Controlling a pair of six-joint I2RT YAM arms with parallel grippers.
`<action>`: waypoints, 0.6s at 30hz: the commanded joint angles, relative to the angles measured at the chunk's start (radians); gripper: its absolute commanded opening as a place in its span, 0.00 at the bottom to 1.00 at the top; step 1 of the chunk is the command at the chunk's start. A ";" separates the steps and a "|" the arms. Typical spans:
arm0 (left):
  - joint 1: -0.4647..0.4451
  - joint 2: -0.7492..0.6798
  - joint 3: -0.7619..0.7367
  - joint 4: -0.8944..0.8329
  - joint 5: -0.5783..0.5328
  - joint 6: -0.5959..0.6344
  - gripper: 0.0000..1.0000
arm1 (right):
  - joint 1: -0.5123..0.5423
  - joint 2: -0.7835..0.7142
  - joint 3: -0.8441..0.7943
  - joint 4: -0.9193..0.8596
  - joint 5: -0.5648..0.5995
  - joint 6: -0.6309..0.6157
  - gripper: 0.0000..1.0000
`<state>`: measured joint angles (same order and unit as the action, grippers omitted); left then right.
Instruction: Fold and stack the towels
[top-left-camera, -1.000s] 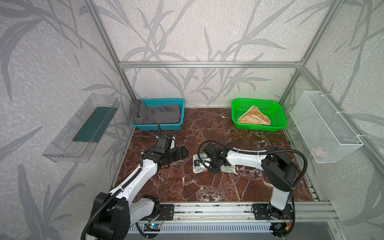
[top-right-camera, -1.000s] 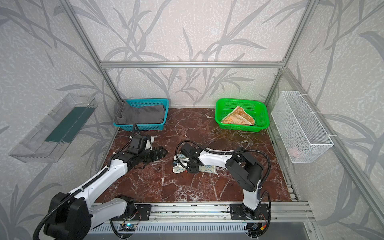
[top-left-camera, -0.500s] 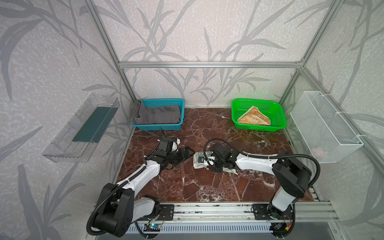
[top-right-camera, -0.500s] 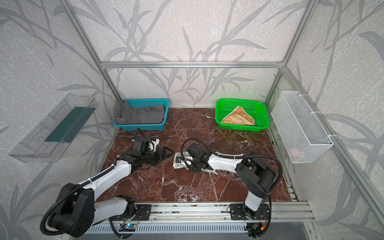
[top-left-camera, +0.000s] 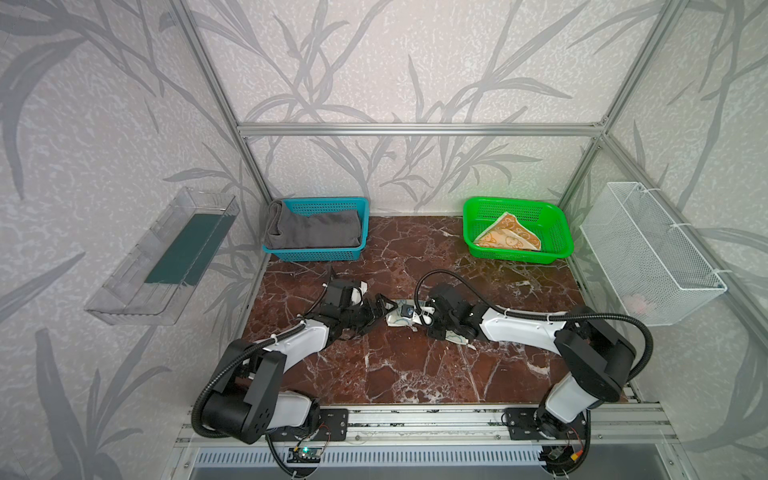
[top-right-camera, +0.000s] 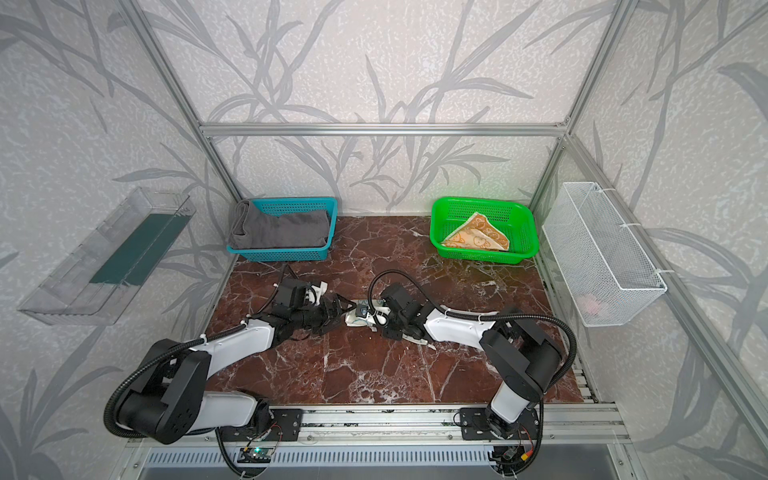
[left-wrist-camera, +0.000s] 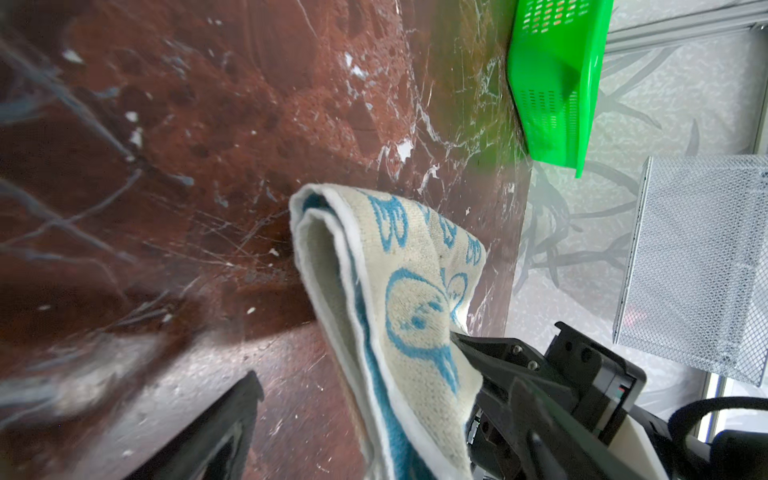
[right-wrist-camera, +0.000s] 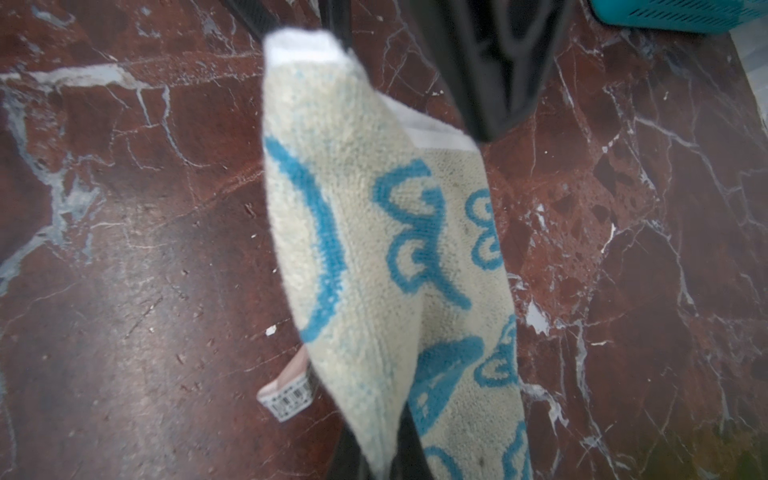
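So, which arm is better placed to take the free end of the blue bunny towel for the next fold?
Left. The left gripper is open and sits right at the free end of the blue bunny towel. The right gripper is shut on that towel, so it probably cannot regrasp.

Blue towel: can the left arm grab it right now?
Probably yes. The left gripper is open and sits right beside the blue towel, with nothing between them. The right gripper pinches the towel further along, out of the way.
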<state>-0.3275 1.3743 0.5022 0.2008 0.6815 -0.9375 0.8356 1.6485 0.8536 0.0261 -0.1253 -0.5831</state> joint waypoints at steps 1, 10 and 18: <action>-0.027 0.038 -0.004 0.122 0.012 -0.068 0.94 | -0.003 -0.033 -0.011 0.044 -0.016 0.009 0.00; -0.059 0.190 0.004 0.294 0.057 -0.153 0.67 | -0.003 -0.042 -0.025 0.051 -0.040 -0.030 0.00; -0.060 0.229 0.023 0.336 0.073 -0.167 0.21 | 0.006 -0.056 -0.012 -0.048 -0.101 -0.039 0.27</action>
<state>-0.3847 1.6009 0.5041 0.4946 0.7376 -1.0931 0.8364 1.6432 0.8375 0.0277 -0.1780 -0.6182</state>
